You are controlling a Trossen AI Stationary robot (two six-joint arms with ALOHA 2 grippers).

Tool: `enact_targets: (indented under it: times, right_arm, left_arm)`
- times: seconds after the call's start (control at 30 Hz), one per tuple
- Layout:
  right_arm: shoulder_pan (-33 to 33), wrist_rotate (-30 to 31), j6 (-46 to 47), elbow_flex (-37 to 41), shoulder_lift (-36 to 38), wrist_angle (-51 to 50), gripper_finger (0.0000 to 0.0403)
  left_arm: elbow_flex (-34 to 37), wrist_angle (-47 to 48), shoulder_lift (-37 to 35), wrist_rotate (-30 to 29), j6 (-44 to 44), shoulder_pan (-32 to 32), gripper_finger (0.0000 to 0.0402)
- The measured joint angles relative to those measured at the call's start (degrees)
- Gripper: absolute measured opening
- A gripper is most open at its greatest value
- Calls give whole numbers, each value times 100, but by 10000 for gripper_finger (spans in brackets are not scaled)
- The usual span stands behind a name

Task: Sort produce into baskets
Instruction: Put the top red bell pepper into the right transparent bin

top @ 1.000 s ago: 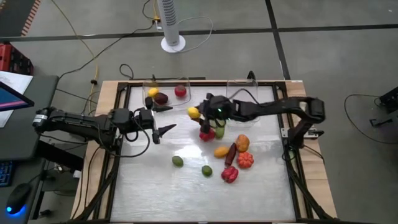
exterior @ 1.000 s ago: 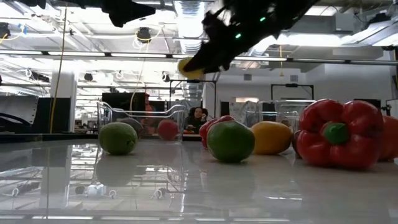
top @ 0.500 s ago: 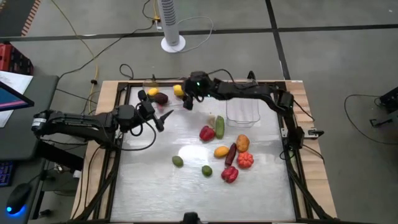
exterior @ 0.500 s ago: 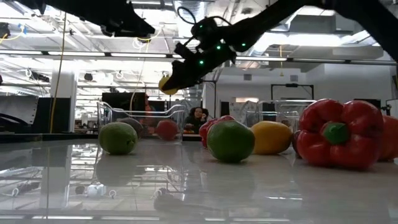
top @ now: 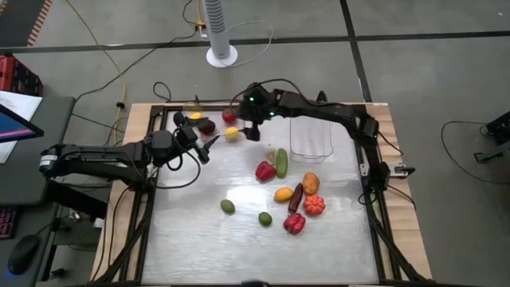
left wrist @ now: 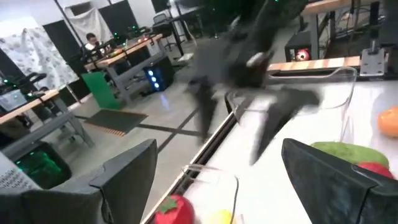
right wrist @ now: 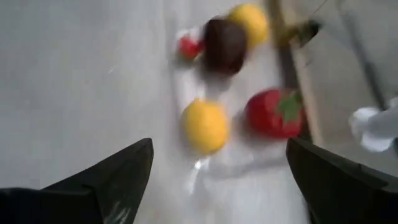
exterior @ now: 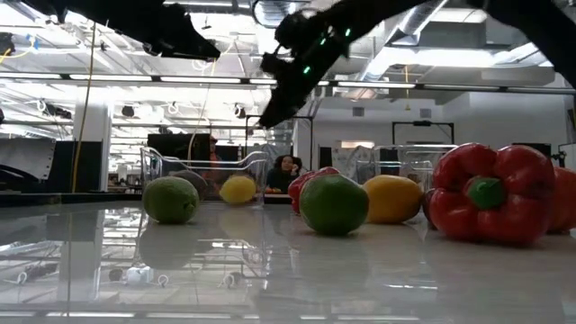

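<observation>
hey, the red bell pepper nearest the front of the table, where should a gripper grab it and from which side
Take the red bell pepper across its broad lobed body, coming straight down from above. It lies on its side, green stem facing the front edge, so the stem is no handle. The orange-red fruit sits close behind it, so set the jaws left and right of the pepper.

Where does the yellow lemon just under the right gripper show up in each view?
High view: the lemon in the left basket.
Low view: lemon inside that basket.
Left wrist view: lemon at the bottom edge, partly cut off.
Right wrist view: lemon at centre.
Shared landmark: the strawberry beside it.
</observation>
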State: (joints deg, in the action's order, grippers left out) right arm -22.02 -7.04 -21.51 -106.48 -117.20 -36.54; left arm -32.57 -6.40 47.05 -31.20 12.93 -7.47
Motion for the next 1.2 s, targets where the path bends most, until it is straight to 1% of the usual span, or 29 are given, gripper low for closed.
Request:
enact_targets:
  times: [0.07, 0.13, 0.2, 0.27, 0.37, 0.5, 0.67, 0.7, 0.8, 0.93, 1.0, 1.1, 1.2]
  right_arm:
    - [152, -330, 2, 220, 286, -422, 389]
    - [351, -592, 8, 653, 596, -458, 384]
    - [566, -645, 36, 1164, 845, -344, 380]
    - [787, -499, 64, 1608, 1037, -250, 378]
    - [1065, -70, 148, 2191, 1380, -54, 378]
    - [1309, 2, 38, 2659, 1525, 40, 379]
    - [1571, 788, -274, 2726, 1474, 127, 381]
    - [1614, 863, -322, 2726, 1467, 127, 381]
    - [1689, 871, -570, 2728, 1460, 161, 381]
    - [1733, 870, -584, 2728, 1460, 493, 382]
    - [1728, 871, -575, 2728, 1453, 503, 387]
    - [1722, 875, -593, 2726, 1304, 444, 398]
    - [1755, 871, -641, 2734, 1097, 398, 398]
  left_arm:
    - [-12, 9, -107, -16, 0, -2, 331]
    - [1, 257, -272, -22, -14, -1, 331]
    - [-3, 368, -404, -24, -103, -1, 331]
    - [1, 489, -529, -24, -208, -1, 331]
    - [-3, 570, -670, -31, -292, -1, 331]
    - [-1, 517, -666, -26, -216, -28, 331]
    - [-1, 305, -590, -11, -94, -102, 331]
    - [-1, 303, -589, -11, -59, -104, 331]
    - [-1, 285, -582, -15, 44, -113, 331]
    - [-1, 283, -582, -16, 163, -115, 331]
    - [-1, 286, -579, -17, 238, -115, 331]
    - [-1, 285, -582, -18, 253, -115, 331]
    - [-1, 287, -582, -20, 254, -120, 331]
